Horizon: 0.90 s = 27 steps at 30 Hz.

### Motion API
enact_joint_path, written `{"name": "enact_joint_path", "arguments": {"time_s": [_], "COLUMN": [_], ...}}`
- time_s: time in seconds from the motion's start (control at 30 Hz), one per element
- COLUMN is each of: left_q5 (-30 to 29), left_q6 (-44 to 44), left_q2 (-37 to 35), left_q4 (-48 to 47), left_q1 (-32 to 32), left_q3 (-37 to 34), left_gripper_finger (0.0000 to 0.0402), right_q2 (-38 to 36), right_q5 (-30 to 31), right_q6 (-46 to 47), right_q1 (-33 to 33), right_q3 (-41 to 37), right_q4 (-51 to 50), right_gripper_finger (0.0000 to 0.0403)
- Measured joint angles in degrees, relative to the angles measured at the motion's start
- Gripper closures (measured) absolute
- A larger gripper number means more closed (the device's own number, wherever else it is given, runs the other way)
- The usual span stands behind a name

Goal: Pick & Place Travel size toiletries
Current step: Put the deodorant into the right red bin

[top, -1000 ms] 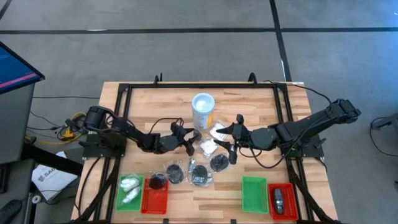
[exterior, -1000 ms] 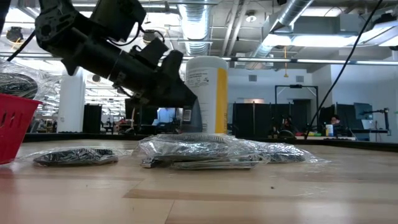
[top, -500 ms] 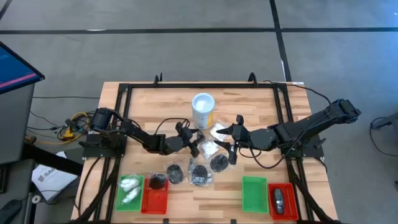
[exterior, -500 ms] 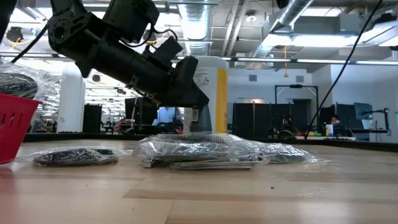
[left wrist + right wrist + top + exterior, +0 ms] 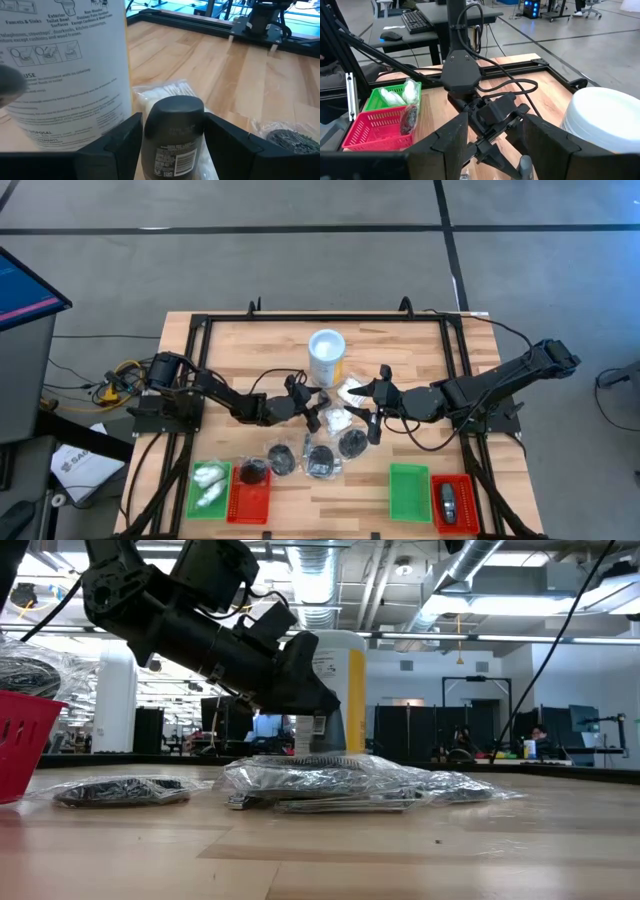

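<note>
Lying near the middle of the bench (image 5: pixel 240 345), the travel size toiletries cluster just in front of the white tub (image 5: pixel 326 356): a dark grey oblong piece (image 5: pixel 173 134) stands between the left pincer's fingers, gripped by both, with a white clear-wrapped packet (image 5: pixel 335 418) right behind it, and black round packets (image 5: pixel 322 461) lie a little nearer the front edge. One more dark piece (image 5: pixel 449 501) sits in the red tray (image 5: pixel 466 503) at the front right, beside the green tray (image 5: pixel 407 491); at the front left, white packets (image 5: pixel 208 482) fill another green tray (image 5: pixel 192 492) and a black round one lies in the red tray beside it (image 5: pixel 250 496). The left pincer (image 5: pixel 312 406) hangs low beside the tub, its fingers part open, gripping the oblong piece. The right pincer (image 5: pixel 373 404) hovers opposite, also part open, holding nothing.
</note>
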Motion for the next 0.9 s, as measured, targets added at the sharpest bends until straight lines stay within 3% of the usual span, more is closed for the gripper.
{"name": "enact_joint_path", "arguments": {"time_s": [0.23, 0.57, 0.9], "left_q5": [0.0, -0.2, -0.2], "left_q6": [0.0, -0.5, -0.5], "left_q2": [0.0, 0.0, 0.6], "left_q4": [0.0, 0.4, 0.6], "left_q1": [0.0, 0.1, 1.2], "left_q3": [0.0, 0.6, 1.0], "left_gripper_finger": [0.0199, 0.0153, 0.0160], "right_q2": [0.0, 0.0, 0.0], "right_q5": [0.0, 0.0, 0.0], "right_q6": [0.0, 0.0, 0.0], "right_q1": [0.0, 0.0, 0.0], "right_q3": [0.0, 0.0, 0.0], "right_q4": [0.0, 0.0, 0.0], "right_gripper_finger": [0.0221, 0.0221, 0.0221]}}
